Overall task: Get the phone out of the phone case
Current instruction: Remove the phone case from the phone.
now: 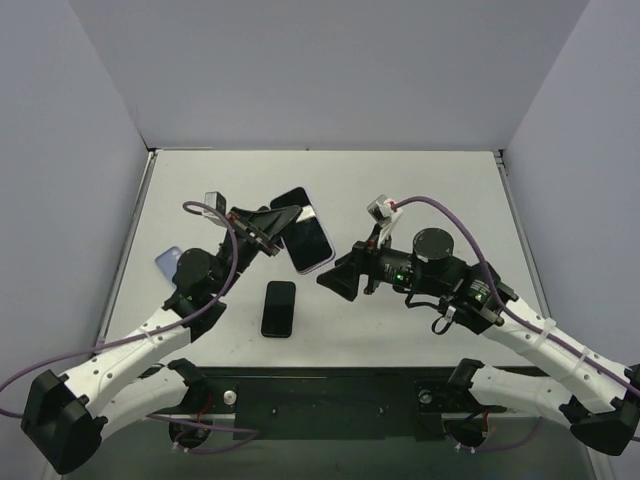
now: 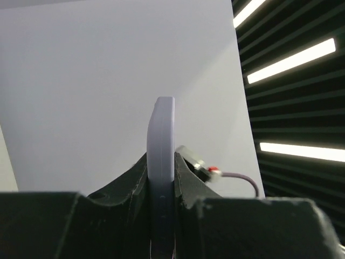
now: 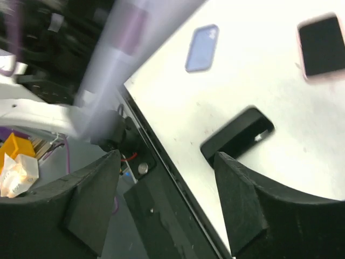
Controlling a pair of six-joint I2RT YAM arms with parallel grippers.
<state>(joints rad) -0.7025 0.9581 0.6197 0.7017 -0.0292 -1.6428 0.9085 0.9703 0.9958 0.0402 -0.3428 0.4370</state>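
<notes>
While the cased phone (image 1: 312, 240) is pinched in the left tool (image 1: 281, 230), the right tool (image 1: 335, 279) is held spread and empty.
The phone is seated in its lavender phone case (image 2: 161, 141), which is gripped edge-on between the left tool's fingers (image 2: 190, 186) and held above the bench (image 1: 420, 190), beyond and just right of the black handset (image 1: 279, 308) lying flat. The right tool is poised near the handset, to its right. A pink-cased phone (image 1: 291, 197) is seen farther beyond the handset, partly covered; a blue case (image 1: 168, 261) is found well to the handset's left.
</notes>
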